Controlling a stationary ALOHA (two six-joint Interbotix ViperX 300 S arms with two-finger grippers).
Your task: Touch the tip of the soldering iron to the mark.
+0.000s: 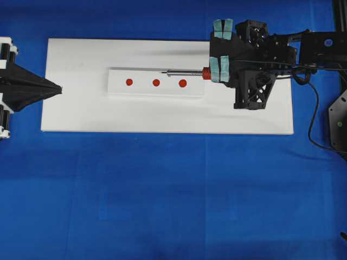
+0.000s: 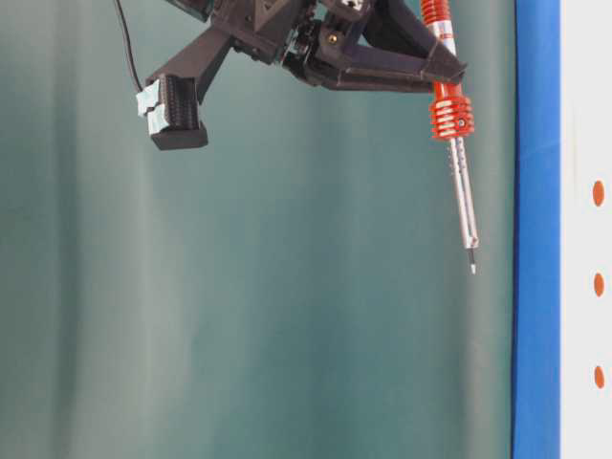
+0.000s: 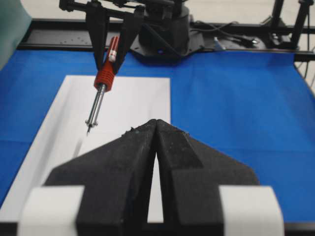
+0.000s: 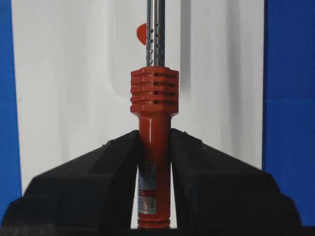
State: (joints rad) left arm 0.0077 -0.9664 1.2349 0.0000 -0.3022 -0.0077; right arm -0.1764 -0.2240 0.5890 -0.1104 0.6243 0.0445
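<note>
While right tool (image 4: 155,147) clamps iron (image 1: 187,71) by red handle, tip hangs above white board (image 1: 70,108), near strip (image 1: 116,86) with three red dots. Left tool (image 3: 155,147) closed, empty, at board's far end. Blue counter (image 1: 162,195) under board; teal backdrop (image 2: 239,287).

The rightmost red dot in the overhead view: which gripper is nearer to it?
Right. The right gripper, holding the soldering iron, sits just right of that red dot; the left gripper waits shut beyond the strip's far end.
</note>
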